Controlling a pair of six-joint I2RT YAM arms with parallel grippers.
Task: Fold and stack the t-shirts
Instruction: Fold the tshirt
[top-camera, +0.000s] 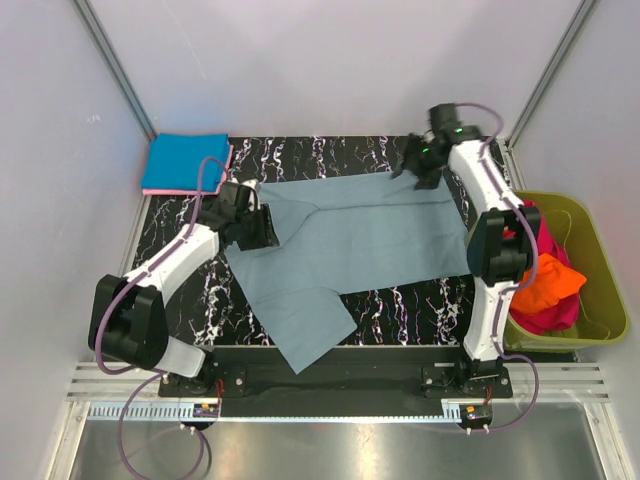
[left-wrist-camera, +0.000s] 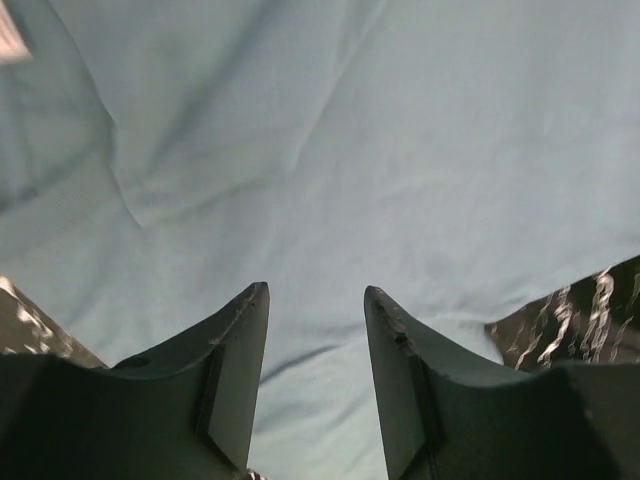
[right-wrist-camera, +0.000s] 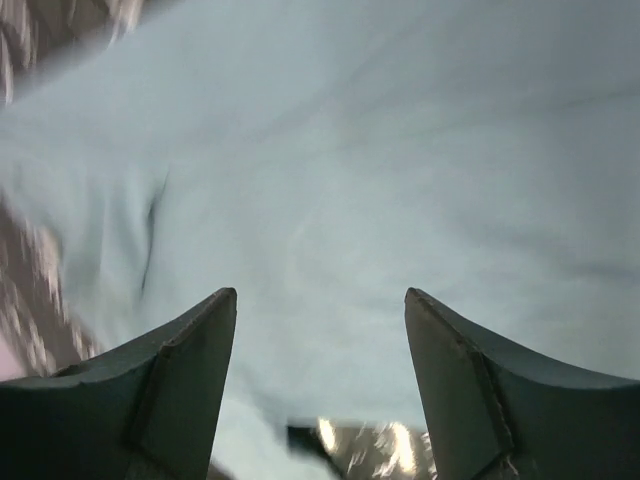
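Fingers apart and empty, left hand (left-wrist-camera: 316, 290) and right hand (right-wrist-camera: 320, 292) hover over the grey-blue shirt (top-camera: 360, 235) spread on the tabletop (top-camera: 400, 300); the green tub (top-camera: 603, 285) (right side) holds a crumpled orange shirt (top-camera: 552, 280) and magenta shirt (top-camera: 550, 235).

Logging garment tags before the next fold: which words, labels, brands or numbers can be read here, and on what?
No text can be read.
White patch, likely the neck label, on the dusty grey-blue cloth t-shirt: blurred, cut off at the left wrist view's edge.
Folded bright blue t-shirt, olive-green plastic tub, black marbled table top: no print shows.
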